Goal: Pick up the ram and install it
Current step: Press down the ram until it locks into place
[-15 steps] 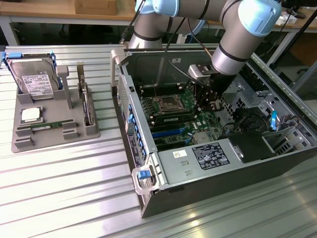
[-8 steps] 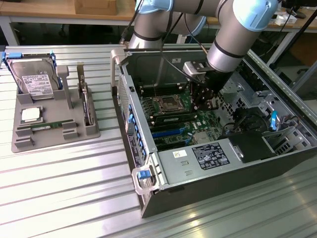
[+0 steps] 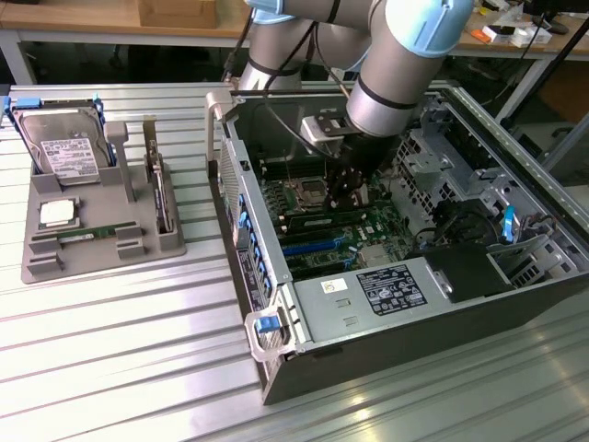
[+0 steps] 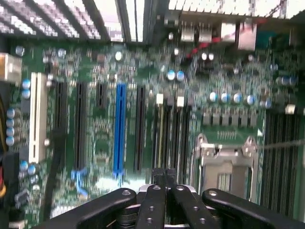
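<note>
While its fingers are together, the gripper (image 3: 348, 195) hovers over the motherboard (image 4: 143, 71).

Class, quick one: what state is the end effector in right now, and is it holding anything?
End effector: closed, down inside the open computer case over the motherboard; it is holding nothing.

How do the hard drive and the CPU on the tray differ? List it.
The hard drive is large and oblong; the CPU is small and square. The hard drive bears a white label and leans tilted; the CPU lies flat. Both sit on the grey tray.
</note>
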You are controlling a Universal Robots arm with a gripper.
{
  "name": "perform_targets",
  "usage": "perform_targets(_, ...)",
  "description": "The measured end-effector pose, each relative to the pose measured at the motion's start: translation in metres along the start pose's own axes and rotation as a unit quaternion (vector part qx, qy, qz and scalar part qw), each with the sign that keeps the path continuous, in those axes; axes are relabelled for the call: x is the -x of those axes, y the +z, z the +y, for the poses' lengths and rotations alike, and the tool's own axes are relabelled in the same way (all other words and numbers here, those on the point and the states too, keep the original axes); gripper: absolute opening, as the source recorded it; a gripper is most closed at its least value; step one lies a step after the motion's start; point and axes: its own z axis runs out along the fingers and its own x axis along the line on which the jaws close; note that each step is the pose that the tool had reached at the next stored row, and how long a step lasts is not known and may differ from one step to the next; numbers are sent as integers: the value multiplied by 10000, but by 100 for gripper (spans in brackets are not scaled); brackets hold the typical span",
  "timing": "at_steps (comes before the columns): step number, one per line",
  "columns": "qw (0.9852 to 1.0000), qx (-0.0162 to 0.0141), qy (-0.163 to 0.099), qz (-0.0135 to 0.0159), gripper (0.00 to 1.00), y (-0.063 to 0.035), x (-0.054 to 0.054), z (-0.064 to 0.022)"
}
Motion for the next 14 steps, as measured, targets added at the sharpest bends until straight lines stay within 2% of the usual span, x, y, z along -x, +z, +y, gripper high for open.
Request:
perform_targets(2,10000,-2,0,0,10,6,5,117)
perform_targets(5,10000,-4,0,-3,10,24,12,361)
perform_targets(14,10000,-2,0,1,10,112,-3,383)
